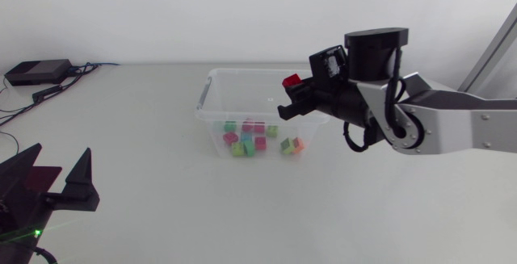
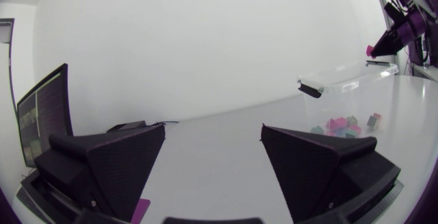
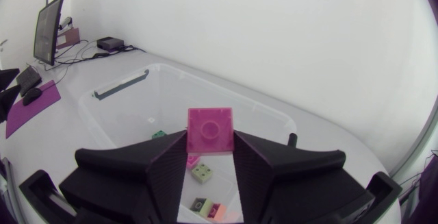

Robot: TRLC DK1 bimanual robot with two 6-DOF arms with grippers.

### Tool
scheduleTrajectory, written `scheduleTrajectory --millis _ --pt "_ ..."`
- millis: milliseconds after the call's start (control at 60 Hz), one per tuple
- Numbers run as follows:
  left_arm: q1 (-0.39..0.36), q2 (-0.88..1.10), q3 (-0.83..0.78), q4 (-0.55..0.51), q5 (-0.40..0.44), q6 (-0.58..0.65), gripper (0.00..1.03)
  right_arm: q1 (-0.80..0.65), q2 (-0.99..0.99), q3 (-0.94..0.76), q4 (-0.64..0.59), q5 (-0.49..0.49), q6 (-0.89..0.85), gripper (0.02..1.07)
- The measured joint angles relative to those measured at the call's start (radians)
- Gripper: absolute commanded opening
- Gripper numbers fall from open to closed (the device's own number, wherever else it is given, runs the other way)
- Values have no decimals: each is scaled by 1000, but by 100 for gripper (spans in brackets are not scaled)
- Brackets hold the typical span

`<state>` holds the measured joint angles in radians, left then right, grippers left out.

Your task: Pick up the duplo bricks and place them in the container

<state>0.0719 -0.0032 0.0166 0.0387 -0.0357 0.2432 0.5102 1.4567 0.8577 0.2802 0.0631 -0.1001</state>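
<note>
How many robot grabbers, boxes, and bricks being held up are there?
grippers: 2 (left gripper, right gripper)
container: 1
held brick: 1
Total: 4

tally: clear container [image 1: 207,96] x1. held brick [image 3: 210,129] x1, in right gripper [image 3: 210,147]. loose bricks [image 1: 260,143] in container: about ten, exact count unclear. grippers x2, the other being left gripper [image 2: 213,138].

A clear plastic container [image 1: 212,86] stands open, with a cluster of green, pink and red duplo bricks [image 1: 257,137] on its floor. One pink-red brick [image 3: 210,131] hangs above it, studs facing away from the right wrist camera, pinched in the right gripper [image 3: 210,148].
</note>
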Motion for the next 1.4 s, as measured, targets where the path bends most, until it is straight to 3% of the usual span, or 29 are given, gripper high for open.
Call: scheduleTrajectory --millis 33,117,150,400,950,1100,1400 --pt "0 0 0 -3 0 -18 98 6 24 5 14 14 0 48" --pt "-7 0 0 -4 0 -70 98 14 74 16 31 47 0 97" --pt "-10 0 0 -4 0 -92 98 19 95 23 32 71 0 103" --pt "-8 0 0 -13 0 -135 98 18 16 18 31 111 -5 103" --pt "7 0 0 -35 0 -135 98 -237 -708 -276 -130 117 -115 103" --pt "7 0 0 -37 0 -135 98 -286 -916 -346 -235 116 -134 103" --pt "-9 0 0 -40 4 -144 98 -362 -1117 -517 -258 57 -95 103"
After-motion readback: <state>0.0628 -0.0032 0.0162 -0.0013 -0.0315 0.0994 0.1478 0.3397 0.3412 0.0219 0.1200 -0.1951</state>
